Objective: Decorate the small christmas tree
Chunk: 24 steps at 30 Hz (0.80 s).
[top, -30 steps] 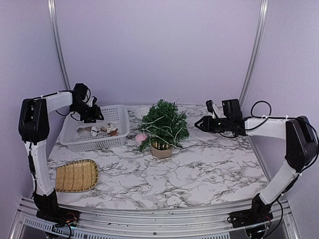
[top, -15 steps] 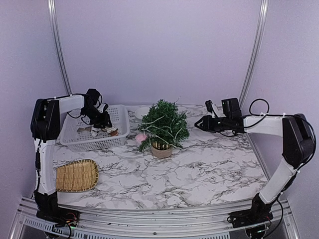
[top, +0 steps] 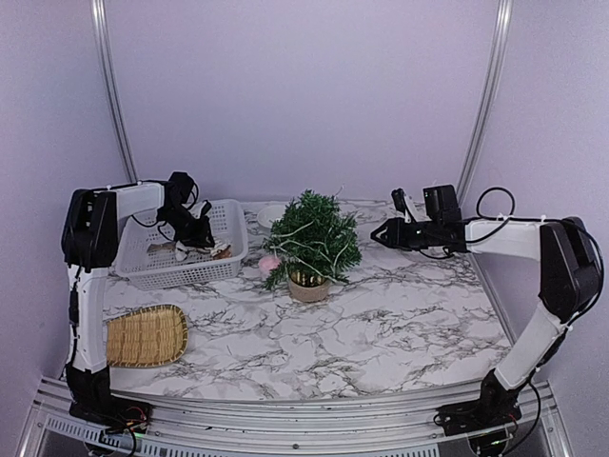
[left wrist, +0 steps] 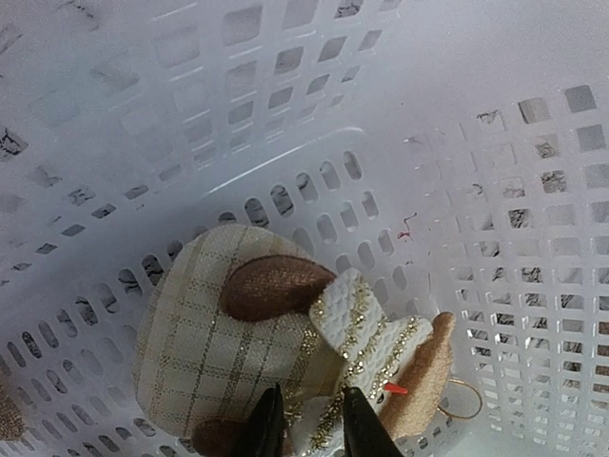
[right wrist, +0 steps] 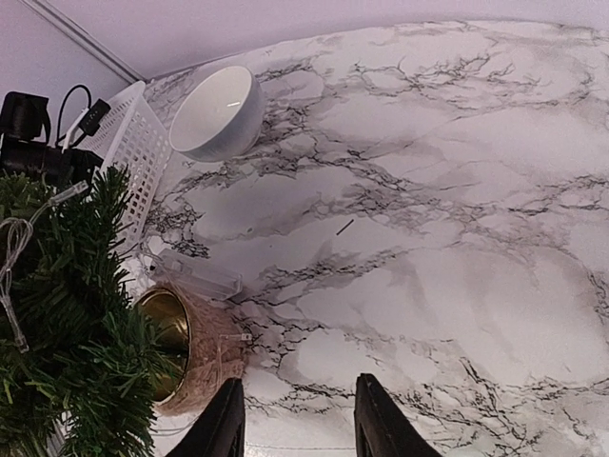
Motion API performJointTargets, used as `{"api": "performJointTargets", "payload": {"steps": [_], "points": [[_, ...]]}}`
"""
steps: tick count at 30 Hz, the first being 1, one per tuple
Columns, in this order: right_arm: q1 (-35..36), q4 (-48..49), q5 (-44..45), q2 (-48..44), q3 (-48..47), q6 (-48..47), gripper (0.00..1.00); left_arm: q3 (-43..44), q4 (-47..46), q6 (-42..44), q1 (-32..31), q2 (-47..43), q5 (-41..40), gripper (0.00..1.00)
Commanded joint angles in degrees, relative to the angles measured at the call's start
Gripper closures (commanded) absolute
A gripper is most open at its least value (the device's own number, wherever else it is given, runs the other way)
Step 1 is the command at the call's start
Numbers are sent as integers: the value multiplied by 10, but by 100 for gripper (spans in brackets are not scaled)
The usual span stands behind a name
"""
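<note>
Where the top camera looks down, the tree point(top: 312, 238) stands in its pot point(top: 307, 286) at the middle of the table point(top: 400, 324), right of the white basket point(top: 143, 271); the left gripper point(top: 202, 238) dips into that basket, and the right gripper point(top: 379, 234) hovers just right of the tree

Left wrist: the fingers point(left wrist: 265, 424) flank a white-and-gold ornament point(left wrist: 357, 333) lying on a plaid ornament point(left wrist: 219, 343); whether they pinch it I cannot tell

Right wrist: its fingers are parted, holding nothing, above the table beside the pot, with a bowl point(right wrist: 217, 109) beyond
</note>
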State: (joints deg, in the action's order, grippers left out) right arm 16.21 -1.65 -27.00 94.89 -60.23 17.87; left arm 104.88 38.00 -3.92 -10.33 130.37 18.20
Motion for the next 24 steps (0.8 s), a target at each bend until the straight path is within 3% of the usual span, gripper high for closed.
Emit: {"api": "performJointTargets", "payload": {"steps": [1, 7, 24], "points": [[-5, -2, -7, -5, -23, -7, 62, 4, 22, 5, -4, -4, 15, 82], [-5, 3, -7, -15, -20, -7, 62, 7, 21, -19, -3, -37, 19, 100], [-5, 11, 12, -74, -21, -17, 62, -45, -71, -118, 7, -168, 51, 100]]}}
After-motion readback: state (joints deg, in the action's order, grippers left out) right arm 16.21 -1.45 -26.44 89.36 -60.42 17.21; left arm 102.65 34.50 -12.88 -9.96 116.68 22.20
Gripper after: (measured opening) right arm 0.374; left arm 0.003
